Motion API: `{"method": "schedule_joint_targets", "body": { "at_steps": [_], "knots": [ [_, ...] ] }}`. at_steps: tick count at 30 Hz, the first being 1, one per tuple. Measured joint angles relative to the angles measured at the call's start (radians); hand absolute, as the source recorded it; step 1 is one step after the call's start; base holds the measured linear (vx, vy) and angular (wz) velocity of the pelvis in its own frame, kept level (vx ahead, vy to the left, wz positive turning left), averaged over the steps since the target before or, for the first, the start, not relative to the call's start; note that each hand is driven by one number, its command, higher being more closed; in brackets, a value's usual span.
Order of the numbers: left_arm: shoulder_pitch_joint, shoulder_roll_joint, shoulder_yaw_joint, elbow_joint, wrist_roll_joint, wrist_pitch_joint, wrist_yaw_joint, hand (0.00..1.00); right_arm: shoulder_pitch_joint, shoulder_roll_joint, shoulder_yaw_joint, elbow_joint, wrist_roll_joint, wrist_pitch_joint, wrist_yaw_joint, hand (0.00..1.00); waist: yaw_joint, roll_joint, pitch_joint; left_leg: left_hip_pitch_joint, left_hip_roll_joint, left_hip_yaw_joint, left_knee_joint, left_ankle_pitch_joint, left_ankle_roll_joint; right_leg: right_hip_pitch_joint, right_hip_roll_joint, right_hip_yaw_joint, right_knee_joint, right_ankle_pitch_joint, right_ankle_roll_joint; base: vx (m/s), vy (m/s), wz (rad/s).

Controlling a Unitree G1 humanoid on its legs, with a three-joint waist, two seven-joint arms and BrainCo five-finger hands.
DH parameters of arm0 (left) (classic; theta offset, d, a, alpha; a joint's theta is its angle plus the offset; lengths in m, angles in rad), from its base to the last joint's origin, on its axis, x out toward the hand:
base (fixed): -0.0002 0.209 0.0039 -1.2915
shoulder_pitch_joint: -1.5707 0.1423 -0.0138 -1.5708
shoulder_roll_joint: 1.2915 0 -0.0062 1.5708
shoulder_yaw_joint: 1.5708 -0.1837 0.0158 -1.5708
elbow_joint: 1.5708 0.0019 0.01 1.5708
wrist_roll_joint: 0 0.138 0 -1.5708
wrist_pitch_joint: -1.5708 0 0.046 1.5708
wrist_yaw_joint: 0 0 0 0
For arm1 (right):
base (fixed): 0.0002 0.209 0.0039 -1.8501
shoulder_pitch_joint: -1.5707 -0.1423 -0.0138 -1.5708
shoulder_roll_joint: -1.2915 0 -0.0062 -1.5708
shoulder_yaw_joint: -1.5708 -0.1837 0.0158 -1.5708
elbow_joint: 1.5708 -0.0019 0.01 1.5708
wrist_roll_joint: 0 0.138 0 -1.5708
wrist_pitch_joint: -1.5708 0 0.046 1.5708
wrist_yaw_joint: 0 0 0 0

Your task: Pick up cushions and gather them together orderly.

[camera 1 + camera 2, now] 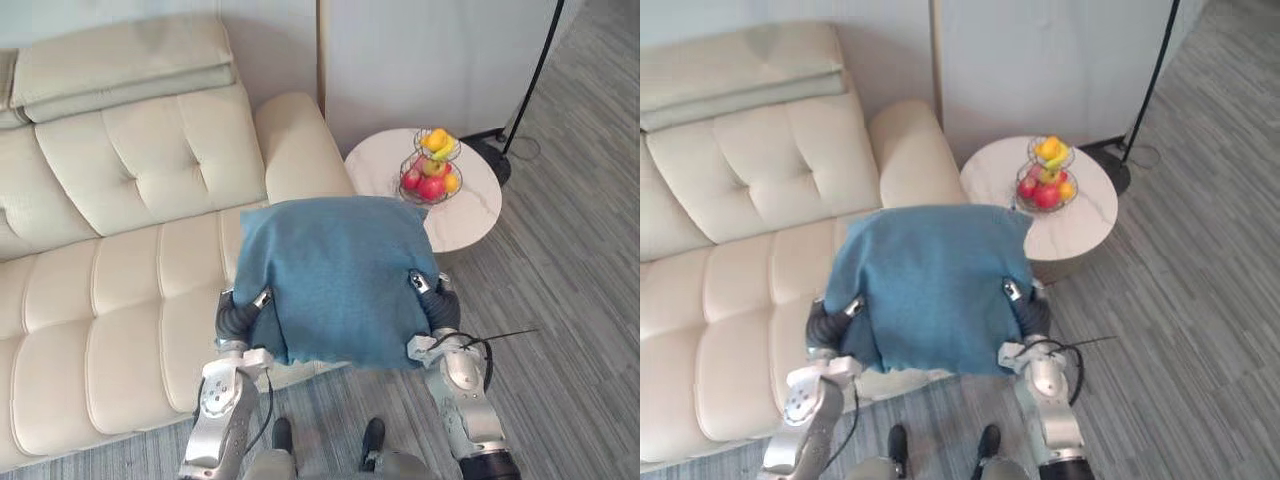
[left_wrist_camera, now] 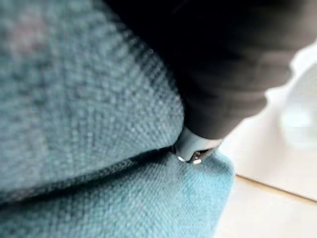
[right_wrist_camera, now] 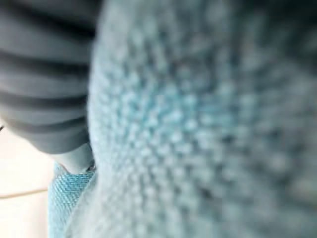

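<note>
Cushion (image 1: 335,280), blue and woven, is up in the air in the left eye view, between the two hands, over the front edge of the cream sofa (image 1: 120,300) and the grey floor (image 1: 560,330). The left hand (image 1: 243,312) meets its left edge and the right hand (image 1: 438,305) its right edge. Behind it, just beside the sofa's arm, a round white counter (image 1: 470,215) carries a wire fruit basket (image 1: 431,170). The right eye view agrees. In the left wrist view, the dark cover lies against the blue weave, one silver tip sunk in a fold. The right wrist view has blue cloth against the ribbed cover. Both hands' fingertips are pressed into the cloth, and they grip it.
</note>
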Motion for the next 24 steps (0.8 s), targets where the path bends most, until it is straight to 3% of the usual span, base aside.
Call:
{"method": "schedule_joint_targets", "body": {
  "at_steps": [6, 8, 9, 10, 11, 12, 14, 16, 17, 20, 21, 22, 23, 24],
  "knots": [
    [0.064, -0.009, 0.007, -0.025, -0.001, -0.018, -0.001, 1.00, 0.016, 0.000, 0.036, 0.000, 0.000, -0.021, 0.002, 1.00, 0.011, 0.016, -0.036, -0.014, 0.001, -0.054, 0.007, -0.001, 0.000, 0.037, 0.003, -0.059, -0.014, 0.001, 0.000, -0.04, 0.001, 0.33],
    [0.062, -0.015, 0.007, -0.025, -0.001, -0.018, -0.001, 1.00, 0.008, -0.002, 0.036, 0.000, 0.000, -0.027, 0.000, 1.00, 0.011, 0.016, -0.036, -0.084, -0.005, -0.089, 0.073, -0.002, 0.001, 0.031, -0.009, -0.130, 0.006, -0.005, 0.002, -0.13, 0.016, 0.91],
    [0.059, -0.027, 0.007, -0.025, -0.001, -0.019, -0.001, 1.00, -0.003, -0.012, 0.035, 0.001, 0.000, -0.028, -0.003, 1.00, 0.011, 0.025, -0.041, -0.131, -0.001, -0.080, 0.094, -0.027, 0.043, 0.013, -0.019, -0.177, 0.027, -0.011, 0.000, -0.13, 0.031, 0.75],
    [0.058, -0.031, 0.007, -0.025, -0.002, -0.020, 0.000, 1.00, -0.010, -0.014, 0.034, 0.003, 0.000, -0.028, -0.005, 1.00, 0.009, 0.026, -0.042, -0.140, 0.004, -0.060, 0.096, -0.041, 0.056, 0.009, -0.022, -0.196, 0.031, -0.011, 0.000, -0.13, 0.051, 1.26],
    [0.052, -0.047, 0.006, -0.024, -0.006, -0.021, 0.004, 1.00, -0.032, -0.019, 0.022, 0.004, -0.003, -0.028, -0.012, 1.00, 0.001, 0.021, -0.042, -0.161, 0.029, 0.104, 0.106, -0.085, 0.127, 0.008, -0.064, -0.263, 0.035, -0.011, 0.000, -0.07, 0.029, 1.13],
    [0.047, -0.052, 0.003, -0.024, -0.009, -0.022, 0.004, 1.00, -0.043, -0.025, 0.017, 0.006, -0.006, -0.029, -0.016, 1.00, -0.003, 0.021, -0.042, -0.170, 0.046, 0.159, 0.118, -0.094, 0.139, 0.007, -0.080, -0.288, 0.036, -0.011, 0.000, -0.03, 0.128, 1.31],
    [0.018, -0.067, -0.010, -0.018, -0.023, -0.023, 0.004, 1.00, -0.086, -0.054, 0.000, 0.034, -0.020, -0.029, -0.035, 1.00, -0.009, 0.034, -0.047, -0.186, 0.112, 0.361, 0.178, -0.093, 0.144, 0.003, -0.119, -0.352, 0.061, -0.010, 0.003, -0.01, 0.275, 1.00],
    [0.007, -0.074, -0.031, -0.009, -0.035, -0.035, 0.003, 1.00, -0.098, -0.060, -0.024, 0.049, -0.021, -0.029, -0.038, 1.00, -0.017, 0.071, -0.072, -0.180, 0.149, 0.437, 0.183, -0.028, 0.082, 0.015, -0.127, -0.400, 0.072, -0.003, 0.024, 0.01, 0.315, 0.87],
    [-0.004, -0.070, -0.044, 0.009, -0.041, -0.046, 0.000, 1.00, -0.099, -0.055, -0.031, 0.065, -0.021, -0.031, -0.041, 1.00, -0.027, 0.073, -0.080, -0.175, 0.126, 0.426, 0.143, 0.057, 0.037, 0.019, -0.151, -0.412, 0.075, 0.010, 0.044, 0.00, 0.252, 0.56],
    [-0.024, -0.026, -0.045, 0.049, -0.041, -0.051, -0.012, 1.00, -0.105, -0.023, -0.043, 0.126, -0.041, -0.032, -0.041, 1.00, -0.039, 0.037, -0.081, -0.145, 0.005, 0.416, 0.048, 0.084, 0.089, 0.017, -0.244, -0.418, 0.097, 0.037, 0.078, 0.01, 0.333, 0.48],
    [-0.024, -0.029, -0.046, 0.079, -0.041, -0.050, -0.015, 1.00, -0.101, -0.012, -0.052, 0.147, -0.043, -0.027, -0.040, 1.00, -0.044, 0.034, -0.081, -0.141, -0.027, 0.413, 0.050, 0.069, 0.111, 0.004, -0.296, -0.415, 0.159, 0.037, 0.078, 0.03, 0.299, 0.27],
    [-0.024, -0.032, -0.047, 0.089, -0.041, -0.048, -0.015, 1.00, -0.099, -0.010, -0.055, 0.155, -0.045, -0.027, -0.040, 1.00, -0.045, 0.034, -0.080, -0.140, -0.037, 0.412, 0.053, 0.061, 0.117, -0.007, -0.316, -0.411, 0.191, 0.037, 0.078, 0.03, 0.235, 0.23],
    [-0.024, -0.036, -0.050, 0.115, -0.041, -0.044, -0.018, 1.00, -0.091, -0.010, -0.060, 0.171, -0.052, -0.020, -0.040, 1.00, -0.046, 0.031, -0.076, -0.132, -0.064, 0.406, 0.056, 0.043, 0.130, -0.035, -0.370, -0.388, 0.287, 0.036, 0.064, 0.06, 0.299, 0.23],
    [-0.024, -0.033, -0.053, 0.135, -0.039, -0.036, -0.031, 1.00, -0.073, -0.011, -0.067, 0.179, -0.060, -0.008, -0.037, 1.00, -0.054, 0.028, -0.053, -0.106, -0.090, 0.389, 0.056, 0.021, 0.159, -0.076, -0.421, -0.305, 0.418, 0.042, -0.016, 0.06, 0.322, 0.47]
  ]
}}
